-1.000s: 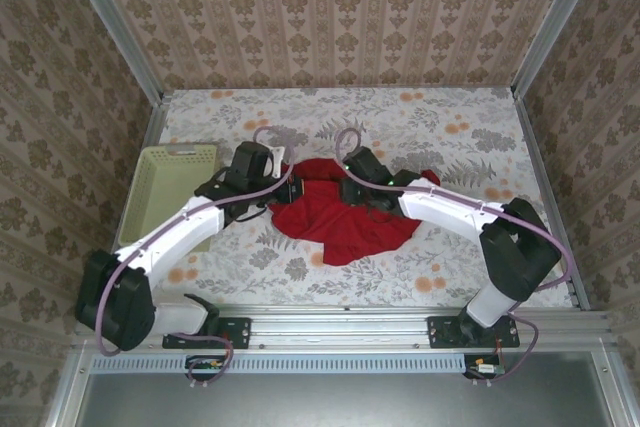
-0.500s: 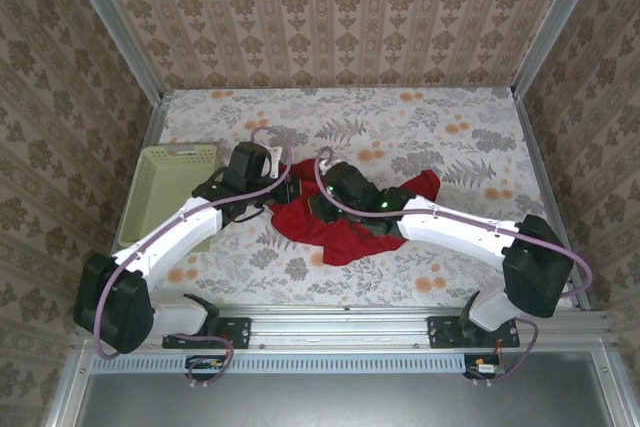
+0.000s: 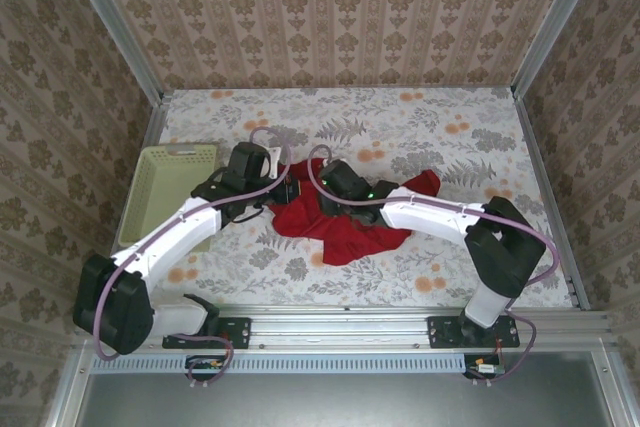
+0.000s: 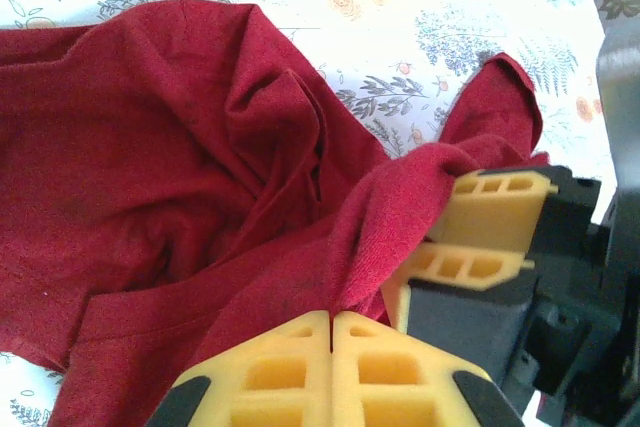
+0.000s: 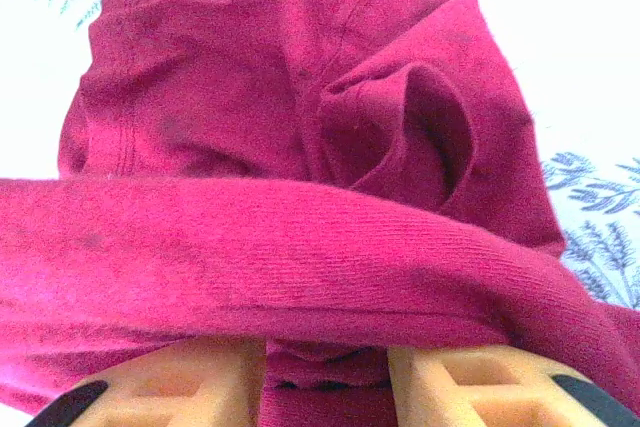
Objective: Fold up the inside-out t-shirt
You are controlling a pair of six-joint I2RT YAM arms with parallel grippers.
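Observation:
The inside-out t-shirt [image 3: 345, 225] lies crumpled in a red heap at mid-table, one part trailing right [image 3: 425, 183]. My left gripper [image 3: 287, 190] is at the heap's left edge, its jaws shut on a raised fold of the red cloth [image 4: 333, 313]. My right gripper [image 3: 313, 193] is close beside it, over the shirt's upper left. Its yellow fingers [image 4: 492, 197] show in the left wrist view, cloth draped on them. In the right wrist view the right gripper [image 5: 327, 355] has its fingers apart, a bunch of cloth in the gap and a band of shirt [image 5: 300, 257] across them.
A pale green basket [image 3: 172, 194] stands at the left, partly under the left arm. Patterned walls and metal rails [image 3: 545, 187] close in the flowery table [image 3: 420, 122] on three sides. Open tabletop lies behind the shirt and at the front right [image 3: 440, 277].
The right arm has swung left across the shirt until its gripper is next to the left one. The shirt has hardly shifted. The left gripper has kept its hold and place.

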